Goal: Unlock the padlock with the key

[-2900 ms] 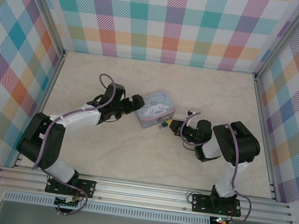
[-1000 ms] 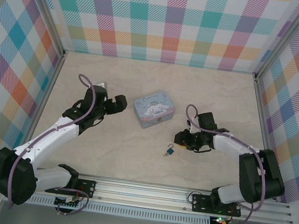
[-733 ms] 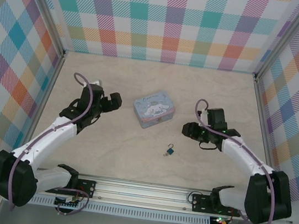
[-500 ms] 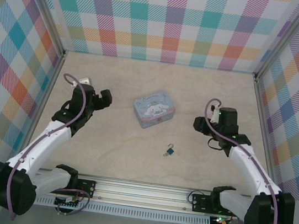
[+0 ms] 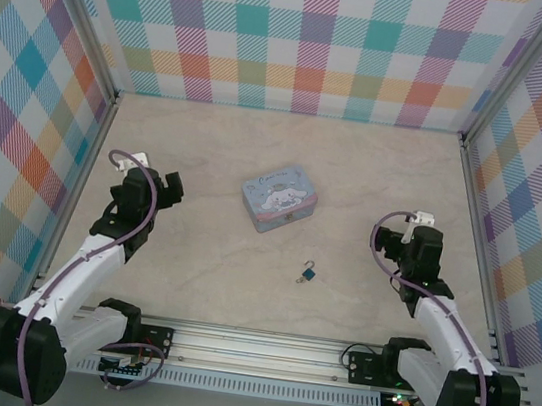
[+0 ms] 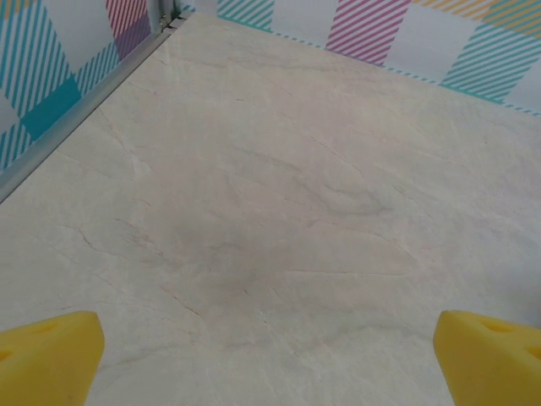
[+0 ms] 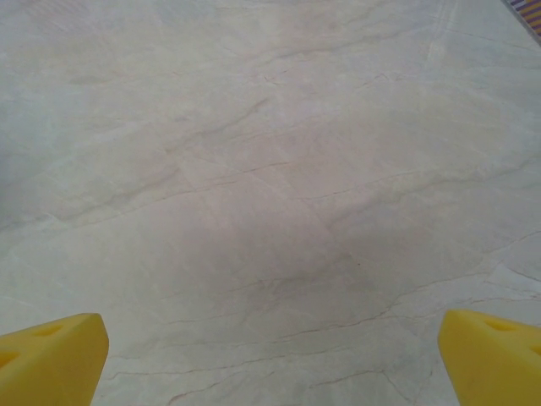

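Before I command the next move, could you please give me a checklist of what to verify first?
1. Left gripper open, nothing between its fingers: ok.
2. Right gripper open, nothing between its fingers: ok.
3. Padlock lying free on the table, apart from the cartoon tin: ok.
4. Key seated in the padlock: cannot tell, too small from above.
5. Shackle released: ok.
6. Bare table between each gripper and the padlock: ok.

The padlock (image 5: 311, 271) is too small for finer detail.
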`<state>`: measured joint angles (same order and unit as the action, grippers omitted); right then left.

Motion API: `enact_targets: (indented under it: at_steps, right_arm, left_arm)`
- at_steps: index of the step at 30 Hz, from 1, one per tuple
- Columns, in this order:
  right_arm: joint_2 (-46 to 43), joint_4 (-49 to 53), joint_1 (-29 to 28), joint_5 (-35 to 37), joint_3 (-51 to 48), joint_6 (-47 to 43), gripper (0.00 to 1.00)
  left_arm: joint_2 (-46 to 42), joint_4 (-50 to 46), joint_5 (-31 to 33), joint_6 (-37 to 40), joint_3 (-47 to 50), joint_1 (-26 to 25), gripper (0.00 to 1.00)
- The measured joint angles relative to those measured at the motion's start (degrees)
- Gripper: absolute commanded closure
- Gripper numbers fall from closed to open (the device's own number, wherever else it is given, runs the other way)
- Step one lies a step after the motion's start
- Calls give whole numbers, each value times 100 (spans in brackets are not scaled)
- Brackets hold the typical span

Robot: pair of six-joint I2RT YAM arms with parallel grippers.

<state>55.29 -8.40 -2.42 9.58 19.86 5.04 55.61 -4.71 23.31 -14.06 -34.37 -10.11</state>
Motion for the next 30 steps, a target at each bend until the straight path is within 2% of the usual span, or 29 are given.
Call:
enact_targets:
  at_steps: [6,14,22,30]
  right_arm:
    - [649,-728,125,-205,-173,-87,0]
    - [1438,-2420,173,-734,-306,-181,0]
    - [3036,-4330,210,-1093,-302,-345,0]
    - [3311,-3956,284,-1228,310,-385,0]
  left_arm:
    - [2,94,17,125,227,22,0]
    - [2,221,-24,131,350,52,0]
    - [72,472,-9,144,562,59,0]
    - [715,1316,-55,323,885,101,0]
